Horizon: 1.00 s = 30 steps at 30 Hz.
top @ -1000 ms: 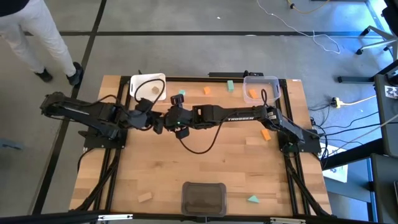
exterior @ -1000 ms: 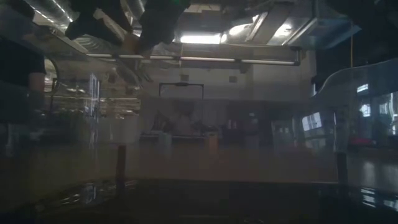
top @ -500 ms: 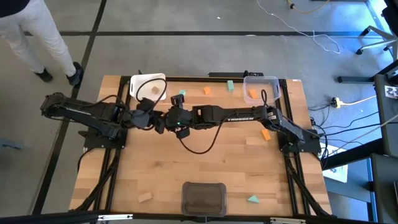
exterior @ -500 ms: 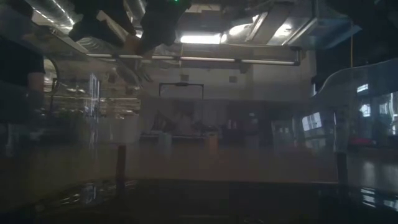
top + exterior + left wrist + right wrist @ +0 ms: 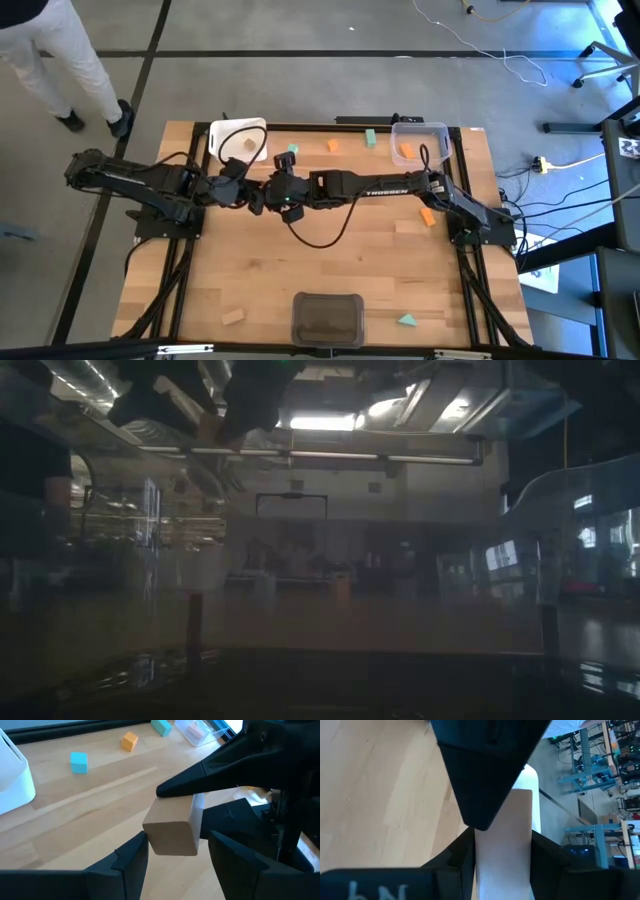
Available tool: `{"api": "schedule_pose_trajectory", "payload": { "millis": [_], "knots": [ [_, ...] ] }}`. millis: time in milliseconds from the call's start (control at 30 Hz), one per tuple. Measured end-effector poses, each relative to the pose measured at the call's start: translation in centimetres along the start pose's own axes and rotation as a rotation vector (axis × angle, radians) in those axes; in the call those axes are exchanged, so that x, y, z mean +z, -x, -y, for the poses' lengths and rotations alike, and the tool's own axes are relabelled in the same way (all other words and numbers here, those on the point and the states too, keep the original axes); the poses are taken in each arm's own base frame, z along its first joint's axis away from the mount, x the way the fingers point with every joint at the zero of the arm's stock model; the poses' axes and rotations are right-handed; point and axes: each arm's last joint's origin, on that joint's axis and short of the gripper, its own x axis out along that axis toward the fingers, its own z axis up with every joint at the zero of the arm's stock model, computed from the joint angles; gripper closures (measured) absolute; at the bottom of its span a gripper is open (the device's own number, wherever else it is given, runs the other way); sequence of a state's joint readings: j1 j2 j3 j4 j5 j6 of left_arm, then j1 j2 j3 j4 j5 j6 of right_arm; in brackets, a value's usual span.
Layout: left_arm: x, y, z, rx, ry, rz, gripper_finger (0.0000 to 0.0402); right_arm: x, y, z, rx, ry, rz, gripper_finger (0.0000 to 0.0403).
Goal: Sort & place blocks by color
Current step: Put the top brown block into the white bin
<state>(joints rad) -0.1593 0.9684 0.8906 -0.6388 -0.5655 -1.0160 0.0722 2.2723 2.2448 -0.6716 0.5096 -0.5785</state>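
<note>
Left of centre in the high view, the right hand clamps one pale block point(image 5: 172, 831) mid-handover, while most blocks point(image 5: 427, 216) lie unsorted on the desk point(image 5: 330, 260).

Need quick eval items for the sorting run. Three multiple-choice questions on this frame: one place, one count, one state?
1. The clear tray holds:
A an orange block
B a teal block
C nothing

2. Teal blocks on the bare table:
A one
B three
C five

3. The pale wooden block between the two arms is:
A lying on the table
B held off the table
C in the white tray

Answers:
1 A: an orange block lies inside it.
2 B: teal blocks.
3 B: the pale wooden block sits in the right gripper, whose fingers clamp it, with the left gripper around it.
</note>
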Motion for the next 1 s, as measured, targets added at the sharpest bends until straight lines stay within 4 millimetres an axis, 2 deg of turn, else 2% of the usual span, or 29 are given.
{"api": "schedule_pose_trajectory", "payload": {
  "millis": [267, 533, 900, 1000],
  "knots": [
    [0.06, 0.01, 0.21, -0.026, -0.051, -0.004, 0.0214, 0.38, 0.36, -0.54, 0.003, 0.035, 0.010, 0.0273],
    [0.14, -0.04, 0.29, -0.028, -0.064, 0.013, 0.0288, 0.33, 0.38, -0.56, -0.005, 0.062, -0.002, 0.0273],
    [0.16, -0.06, 0.36, -0.031, -0.080, 0.018, 0.0288, 0.24, 0.40, -0.58, -0.013, 0.070, -0.017, 0.0272],
    [0.17, -0.06, 0.37, -0.033, -0.086, 0.018, 0.0288, 0.21, 0.40, -0.58, -0.017, 0.071, -0.023, 0.0248]
  ]
}}
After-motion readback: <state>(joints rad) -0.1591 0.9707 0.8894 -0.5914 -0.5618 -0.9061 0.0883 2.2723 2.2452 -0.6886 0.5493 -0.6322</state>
